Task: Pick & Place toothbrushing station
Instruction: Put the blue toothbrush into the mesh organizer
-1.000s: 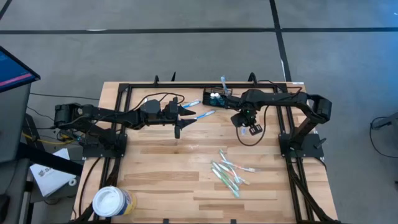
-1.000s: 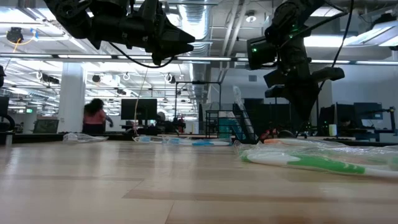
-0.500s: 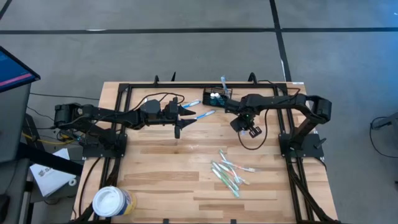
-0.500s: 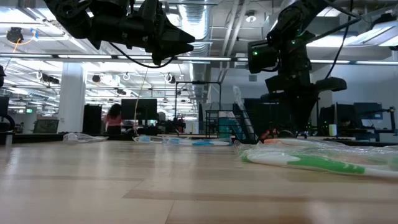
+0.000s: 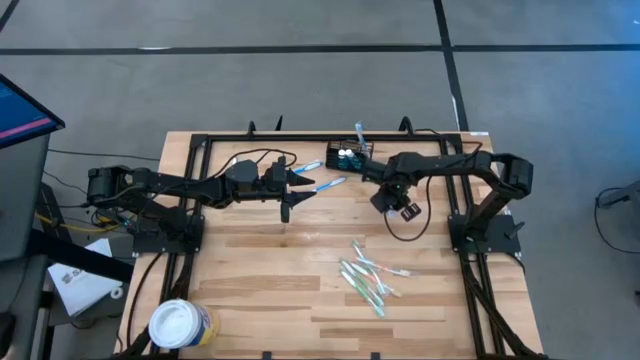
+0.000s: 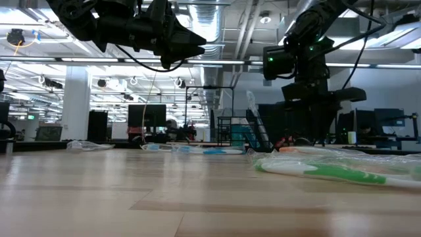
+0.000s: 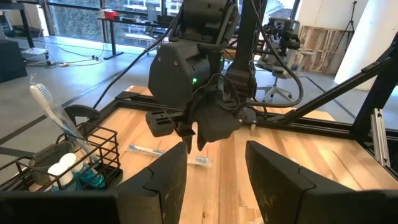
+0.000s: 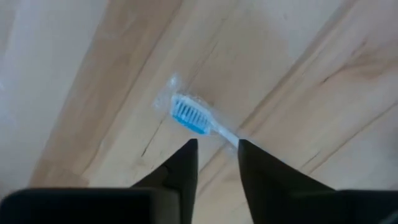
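Note:
The toothbrushing station [image 5: 350, 155], a small black wire-mesh caddy, stands at the table's far edge with a toothbrush [image 7: 51, 109] sticking up out of it. A wrapped blue-bristled toothbrush [image 8: 189, 117] lies flat on the wood. My right gripper [image 8: 216, 146] hangs open over it, pointing down. Its fingertips stand on either side of the brush's neck, above the brush's head [image 7: 200, 162] and clear of it. My left gripper [image 7: 214, 171] is open and level, well above the table's middle [image 5: 298, 192]. It faces the right arm and has nothing between its fingers.
A pile of wrapped green and white toothbrushes [image 5: 365, 275] lies nearer the front, right of centre. Another blue toothbrush [image 5: 308, 167] lies left of the caddy. A round white tub [image 5: 180, 322] stands at the near left corner. A black frame rail [image 5: 300, 135] runs along the far edge.
My right gripper has sunk a little toward the table and rolled about its own pointing line.

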`<action>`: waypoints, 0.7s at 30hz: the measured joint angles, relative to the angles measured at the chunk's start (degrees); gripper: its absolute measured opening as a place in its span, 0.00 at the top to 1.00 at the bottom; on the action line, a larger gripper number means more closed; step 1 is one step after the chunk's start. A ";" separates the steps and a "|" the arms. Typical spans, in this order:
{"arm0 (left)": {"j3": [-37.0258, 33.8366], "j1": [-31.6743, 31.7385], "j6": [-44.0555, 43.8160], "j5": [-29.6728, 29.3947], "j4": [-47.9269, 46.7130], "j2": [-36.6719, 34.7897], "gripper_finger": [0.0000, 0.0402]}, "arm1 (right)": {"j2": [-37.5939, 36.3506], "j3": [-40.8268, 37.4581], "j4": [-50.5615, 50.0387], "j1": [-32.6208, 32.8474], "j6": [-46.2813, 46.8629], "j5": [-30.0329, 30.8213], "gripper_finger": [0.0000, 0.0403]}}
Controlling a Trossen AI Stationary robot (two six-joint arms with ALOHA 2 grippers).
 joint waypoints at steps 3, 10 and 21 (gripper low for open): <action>0.00 0.01 0.00 0.00 0.00 -0.01 0.61 | 0.00 0.00 0.17 0.04 -0.76 -0.03 0.67; 0.00 0.00 0.00 -0.01 -0.01 -0.01 0.61 | 0.00 -2.23 1.30 0.42 -6.37 0.13 0.61; 0.00 -0.03 -0.02 0.00 -0.02 -0.01 0.61 | 0.00 -6.49 10.04 1.56 -8.31 1.71 0.69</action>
